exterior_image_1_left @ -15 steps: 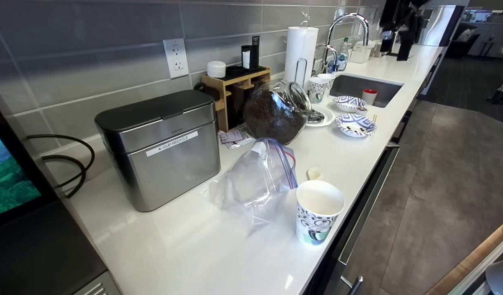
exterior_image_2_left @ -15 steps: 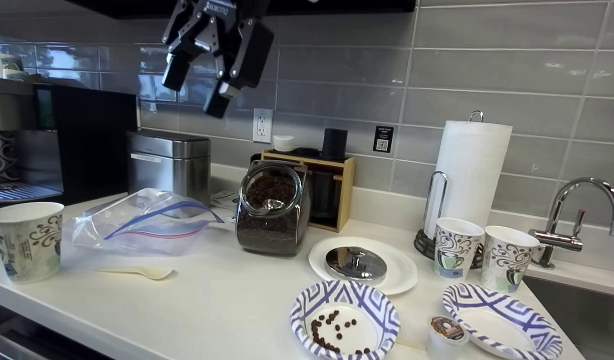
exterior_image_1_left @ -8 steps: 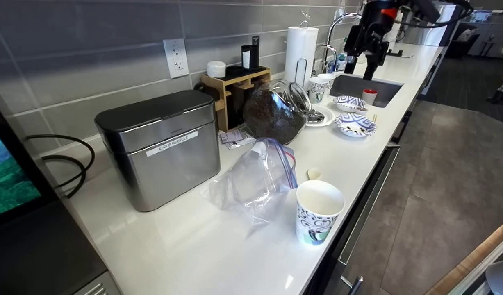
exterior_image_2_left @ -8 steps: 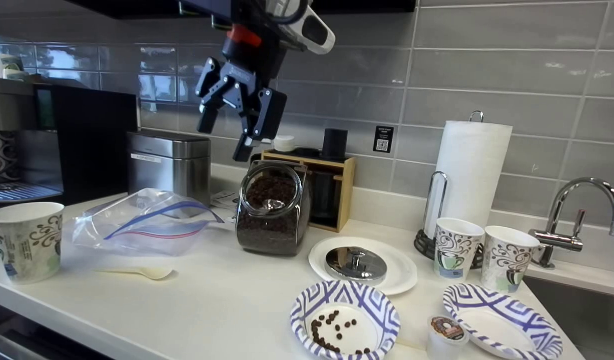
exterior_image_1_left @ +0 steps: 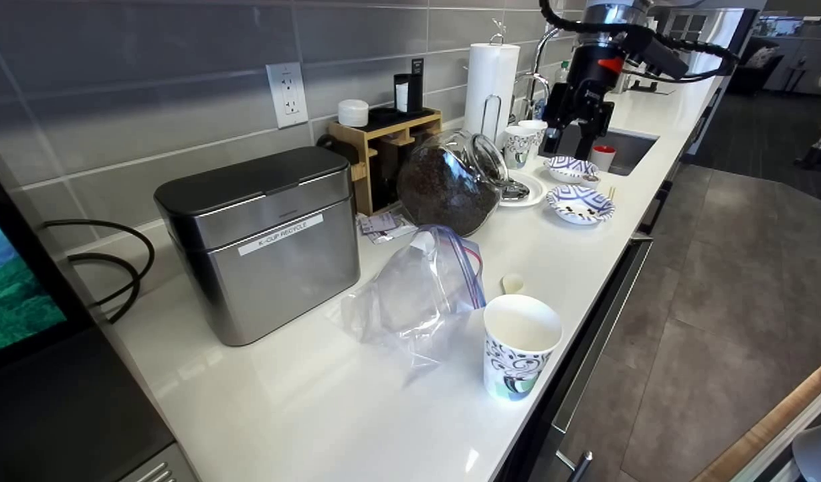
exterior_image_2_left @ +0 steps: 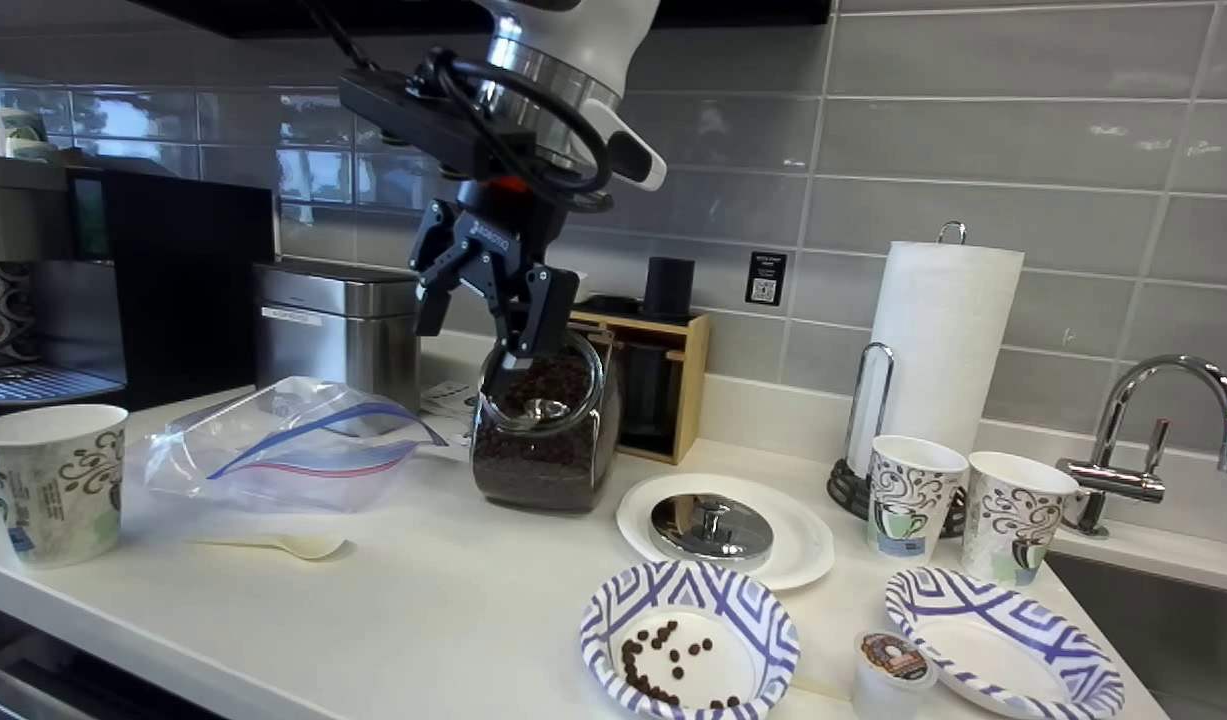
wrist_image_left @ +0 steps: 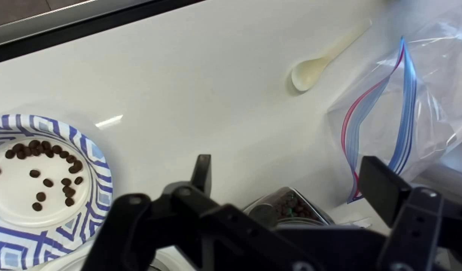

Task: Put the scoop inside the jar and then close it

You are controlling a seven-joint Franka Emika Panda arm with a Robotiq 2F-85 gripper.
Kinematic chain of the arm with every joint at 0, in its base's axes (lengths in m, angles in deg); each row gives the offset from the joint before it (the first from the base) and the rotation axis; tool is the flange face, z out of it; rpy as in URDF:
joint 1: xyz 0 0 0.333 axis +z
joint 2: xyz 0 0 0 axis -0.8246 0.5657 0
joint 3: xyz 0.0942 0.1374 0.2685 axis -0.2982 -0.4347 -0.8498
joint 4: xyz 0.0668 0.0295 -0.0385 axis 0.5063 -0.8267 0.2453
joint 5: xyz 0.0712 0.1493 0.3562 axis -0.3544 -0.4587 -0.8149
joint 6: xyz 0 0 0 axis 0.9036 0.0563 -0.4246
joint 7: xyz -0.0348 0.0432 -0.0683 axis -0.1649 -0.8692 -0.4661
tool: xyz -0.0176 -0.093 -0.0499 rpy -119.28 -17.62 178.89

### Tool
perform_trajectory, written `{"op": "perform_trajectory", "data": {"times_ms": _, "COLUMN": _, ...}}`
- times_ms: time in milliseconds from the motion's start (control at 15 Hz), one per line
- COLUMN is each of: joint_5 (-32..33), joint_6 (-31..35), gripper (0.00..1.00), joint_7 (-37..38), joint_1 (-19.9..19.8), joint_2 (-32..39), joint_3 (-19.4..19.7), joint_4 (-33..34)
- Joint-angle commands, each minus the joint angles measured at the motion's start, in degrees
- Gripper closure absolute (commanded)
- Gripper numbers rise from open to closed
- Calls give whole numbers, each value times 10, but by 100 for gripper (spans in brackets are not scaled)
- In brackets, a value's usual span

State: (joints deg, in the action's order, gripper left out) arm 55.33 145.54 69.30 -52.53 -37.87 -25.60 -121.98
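Observation:
A pale spoon-shaped scoop [exterior_image_2_left: 313, 545] [wrist_image_left: 308, 73] lies flat on the counter, its bowl end also showing in an exterior view beside a paper cup. The tilted glass jar [exterior_image_2_left: 548, 470] [exterior_image_1_left: 443, 194] holds dark coffee beans, and its round mouth is uncovered. On a white plate [exterior_image_2_left: 808, 560] sits the shiny metal lid [exterior_image_2_left: 708, 525], knob up. My gripper [exterior_image_2_left: 468, 350] [exterior_image_1_left: 566, 148] hangs above the counter, fingers wide apart with nothing between them. One fingertip overlaps the jar's mouth in an exterior view, but the wrist view shows the gripper [wrist_image_left: 287, 162] high above the counter.
A clear zip bag [exterior_image_2_left: 283, 450] lies between the scoop and a metal bin [exterior_image_2_left: 323, 320]. Patterned bowls [exterior_image_2_left: 688, 585], one with loose beans, stand near the sink [exterior_image_1_left: 624, 144]. Paper cups [exterior_image_2_left: 48, 490], a paper towel roll [exterior_image_2_left: 943, 340] and a wooden shelf [exterior_image_2_left: 688, 400] are around.
My gripper has come down steadily towards the counter, drifting slightly right in one outside camera and left in the other. Its fingers stayed open. The scoop, jar and lid have not moved.

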Motion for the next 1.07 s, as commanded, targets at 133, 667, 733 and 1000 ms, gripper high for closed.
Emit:
{"op": "perform_trajectory", "data": {"times_ms": 133, "joint_5": 0, "joint_6": -2, "gripper": 0, "joint_7": 0, "joint_1": -7, "joint_2": -3, "joint_3": -6, "joint_4": 3}}
{"op": "perform_trajectory", "data": {"times_ms": 667, "joint_5": -18, "joint_6": 64, "gripper": 0, "joint_7": -95, "joint_1": -10, "joint_2": 12, "joint_3": -1, "joint_4": -31}}
{"op": "perform_trajectory", "data": {"times_ms": 733, "joint_5": -26, "joint_6": 82, "gripper": 0, "joint_7": -114, "joint_1": -11, "joint_2": 14, "joint_3": 0, "joint_4": -37}}
{"op": "perform_trajectory", "data": {"times_ms": 1000, "joint_5": -84, "joint_6": 140, "gripper": 0, "joint_7": -194, "joint_1": -15, "joint_2": 30, "joint_3": 6, "joint_4": -58}}
